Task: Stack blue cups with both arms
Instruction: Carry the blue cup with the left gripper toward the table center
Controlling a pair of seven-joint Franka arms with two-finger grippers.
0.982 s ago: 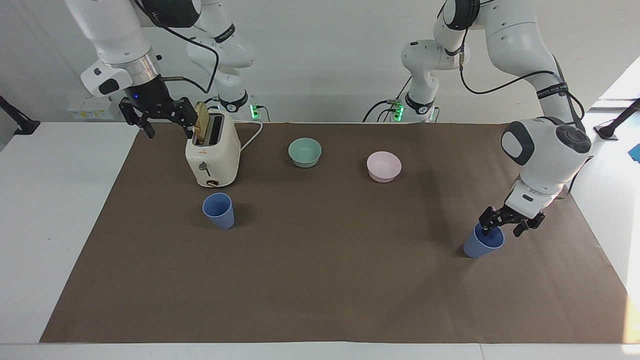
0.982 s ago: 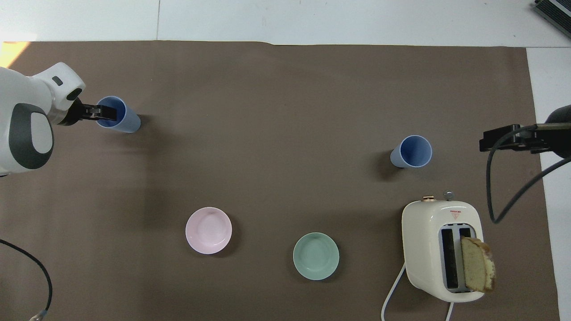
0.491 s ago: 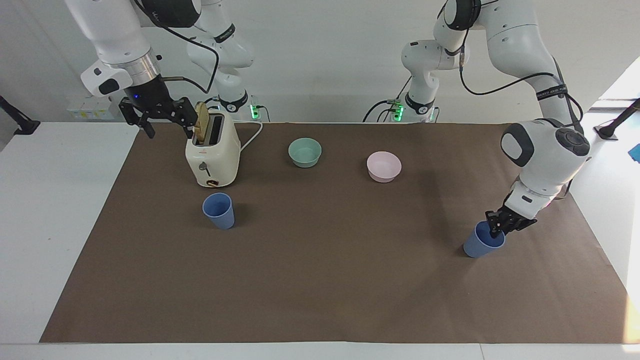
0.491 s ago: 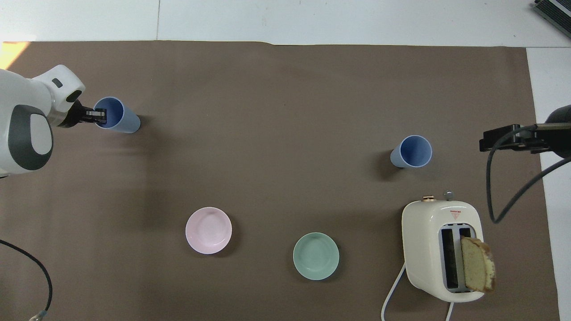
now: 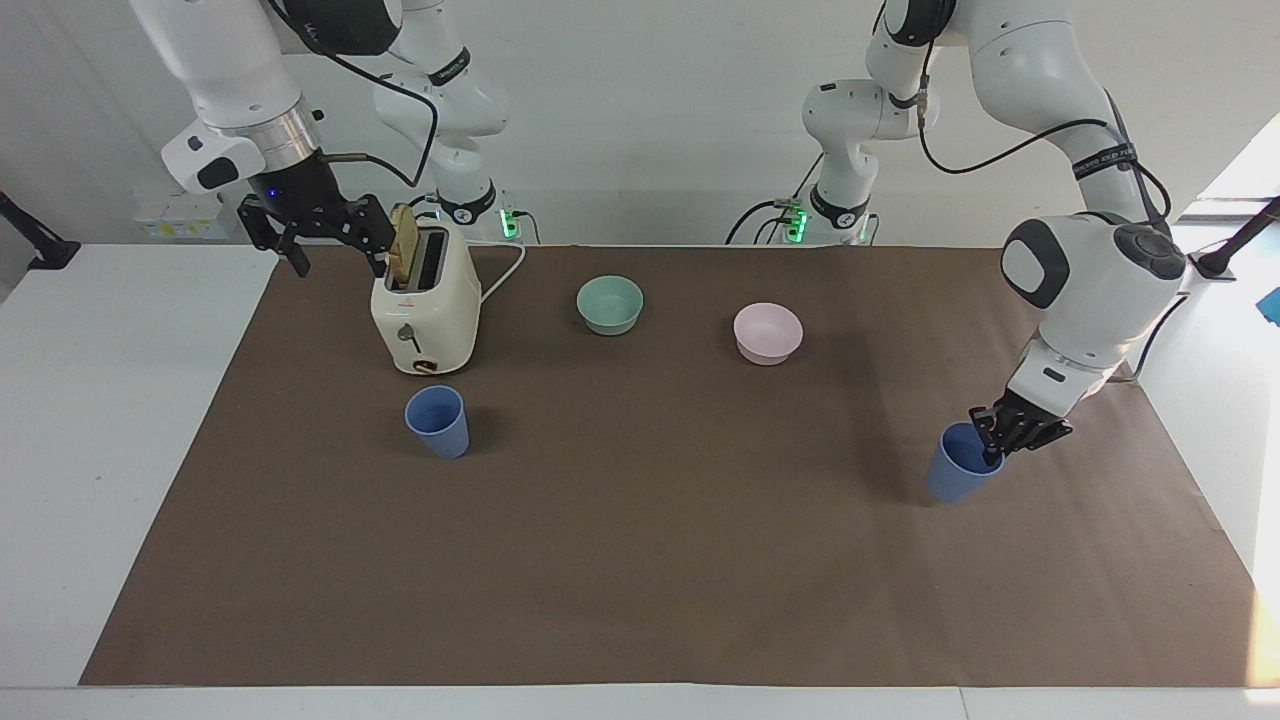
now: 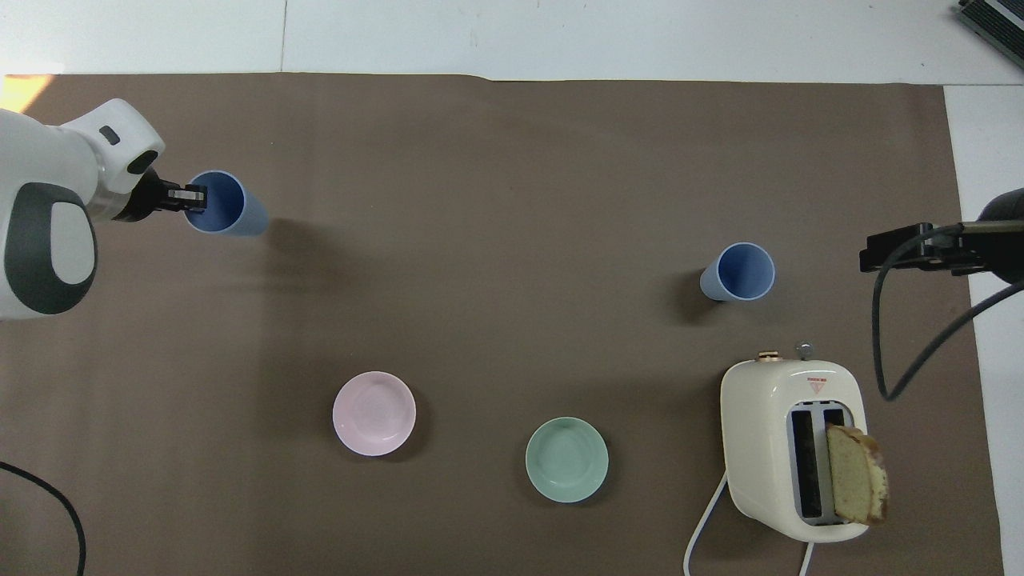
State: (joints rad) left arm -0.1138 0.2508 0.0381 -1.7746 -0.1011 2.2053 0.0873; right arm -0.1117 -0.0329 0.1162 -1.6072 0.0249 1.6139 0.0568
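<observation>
Left hand (image 5: 1003, 440) pinches the rim of one blue cup (image 5: 955, 474)

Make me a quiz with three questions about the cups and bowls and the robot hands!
1. Where is the free blue cup?
A. in the pink bowl
B. beside the toaster, farther from the robots
C. on top of the toaster

2. How many bowls are on the table?
A. one
B. two
C. four

3. What is the left gripper doing?
A. pinching the rim of the other blue cup
B. pulling bread from the toaster
C. resting in the green bowl

Answers:
1 B: it stands on the mat by the toaster.
2 B: only the green bowl and the pink bowl show.
3 A: it is shut on the held blue cup, while the right gripper waits open beside the toaster.
</observation>
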